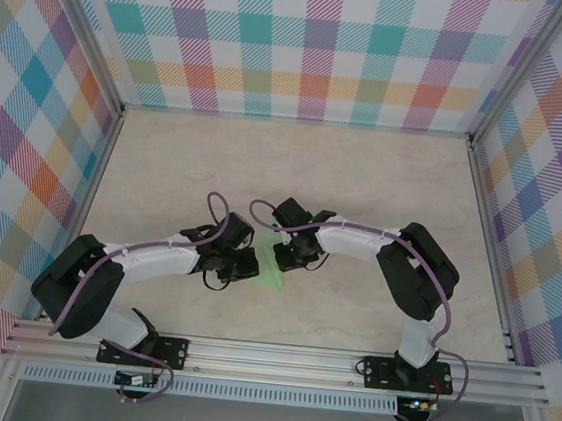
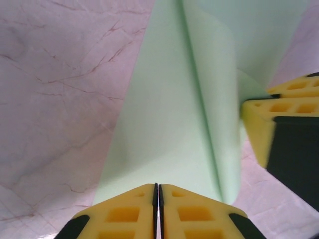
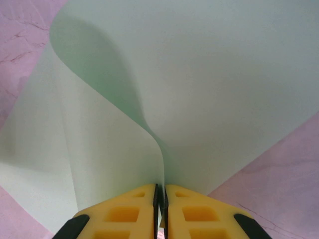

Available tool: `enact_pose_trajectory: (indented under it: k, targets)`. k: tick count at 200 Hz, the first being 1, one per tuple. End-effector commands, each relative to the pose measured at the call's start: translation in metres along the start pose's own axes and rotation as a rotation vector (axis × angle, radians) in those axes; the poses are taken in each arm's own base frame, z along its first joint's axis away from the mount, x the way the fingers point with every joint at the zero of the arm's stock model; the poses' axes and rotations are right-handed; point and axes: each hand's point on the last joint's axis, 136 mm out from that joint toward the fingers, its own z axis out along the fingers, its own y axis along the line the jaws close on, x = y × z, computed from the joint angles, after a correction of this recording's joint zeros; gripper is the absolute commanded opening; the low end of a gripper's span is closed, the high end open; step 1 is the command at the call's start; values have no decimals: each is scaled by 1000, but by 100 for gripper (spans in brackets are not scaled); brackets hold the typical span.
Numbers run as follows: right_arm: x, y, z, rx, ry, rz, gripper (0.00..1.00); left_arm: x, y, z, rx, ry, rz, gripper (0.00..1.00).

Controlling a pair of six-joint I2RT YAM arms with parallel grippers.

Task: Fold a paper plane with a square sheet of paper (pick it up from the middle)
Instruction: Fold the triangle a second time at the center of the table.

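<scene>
Mint-green sheet of paper [image 1: 276, 273] lies mid-table in the top view, its long axis running up and down the frame. It sits wedged between the left gripper [image 1: 252, 265] and the right gripper [image 1: 290, 257], whose bodies cover most of it; checked walls [image 1: 309, 43] ring the marble table [image 1: 385, 181]

Left wrist: a crease runs from top centre to lower right, the left gripper [image 2: 158, 191] pressed together at the near edge; whether it nips paper I cannot tell

Right wrist: the right gripper [image 3: 160, 194] pinches an upright curl of the sheet [image 3: 209, 89]
</scene>
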Motion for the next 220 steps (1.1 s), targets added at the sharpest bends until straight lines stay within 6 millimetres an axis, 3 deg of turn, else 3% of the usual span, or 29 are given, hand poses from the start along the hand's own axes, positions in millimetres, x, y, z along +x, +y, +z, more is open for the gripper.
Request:
enact_pose_trajectory:
  k: [1,6,52,83,146,220]
  targets:
    - [7,-5,11,17,36,-3,13,-14,-18,-11,141,-67,-54,5]
    - [7,-6,12,18,38,-1,13,-16,-19,-13,171,-76,-74,0]
    - [10,-8,13,17,39,11,13,-38,-32,-29,400,-151,-166,0]
    - [11,-9,14,15,40,17,13,-44,-53,-33,525,-133,-140,0]
    - [12,-9,16,10,42,25,13,-49,-50,-10,488,-100,-159,0]
    - [12,-9,17,10,48,26,13,-52,-50,2,494,-101,-144,0]
